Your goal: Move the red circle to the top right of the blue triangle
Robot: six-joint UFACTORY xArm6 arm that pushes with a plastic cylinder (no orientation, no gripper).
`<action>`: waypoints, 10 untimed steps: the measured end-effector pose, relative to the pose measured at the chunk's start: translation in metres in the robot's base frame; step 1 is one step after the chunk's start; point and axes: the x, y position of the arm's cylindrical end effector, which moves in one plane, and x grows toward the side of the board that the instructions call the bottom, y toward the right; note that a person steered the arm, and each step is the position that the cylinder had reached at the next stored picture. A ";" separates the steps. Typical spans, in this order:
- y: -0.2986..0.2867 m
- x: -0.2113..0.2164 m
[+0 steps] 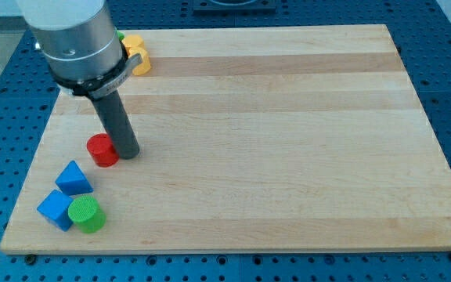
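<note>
My tip point(128, 153) rests against the right side of the red circle point(101, 150) — just above and right of the blue triangle point(73, 178). It is a bare rod — no claw. A blue cube point(55, 209) and green cylinder point(86, 214) sit below.

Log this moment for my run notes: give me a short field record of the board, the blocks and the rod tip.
surface: pale wooden board on a blue perforated table
my tip: touching the right side of the red circular block
blue triangular block: below-left of the red one, apart from it
blue cube-like block: near the bottom-left corner
green cylindrical block: against the blue cube's right
yellow block: top-left edge, shape partly hidden by the arm
task state: red top right of triangle
</note>
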 end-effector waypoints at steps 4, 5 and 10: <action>0.019 0.021; 0.012 0.024; -0.019 0.022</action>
